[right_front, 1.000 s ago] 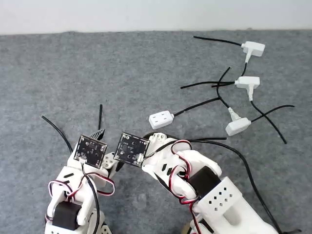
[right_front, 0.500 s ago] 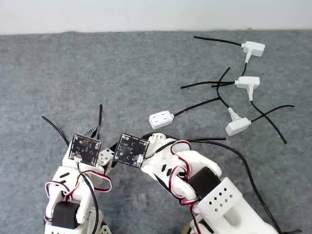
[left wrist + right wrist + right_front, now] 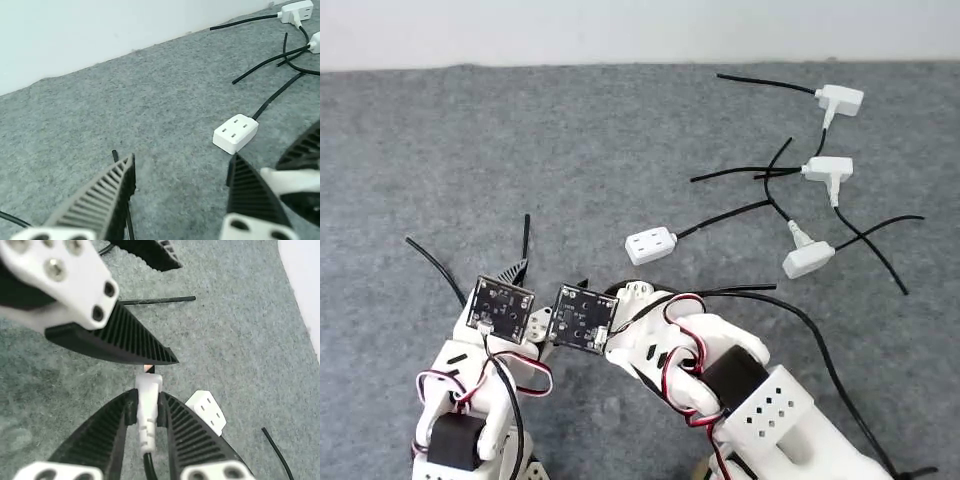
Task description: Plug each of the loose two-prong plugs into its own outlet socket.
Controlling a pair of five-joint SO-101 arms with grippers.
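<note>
Plainly pinched between the black ribbed fingers of the right gripper: a small white two-prong plug, prongs hard to make out, black cord cut off at the frame edge. Left gripper gaping wide, holding nothing, above the grey carpeted table. Toward 1 o'clock from both, a white rectangular outlet block. Out at 2 o'clock, three more white cord-end fittings; plug or socket impossible to tell. At 7 o'clock, grippers mostly hidden under square black camera boards.
</note>
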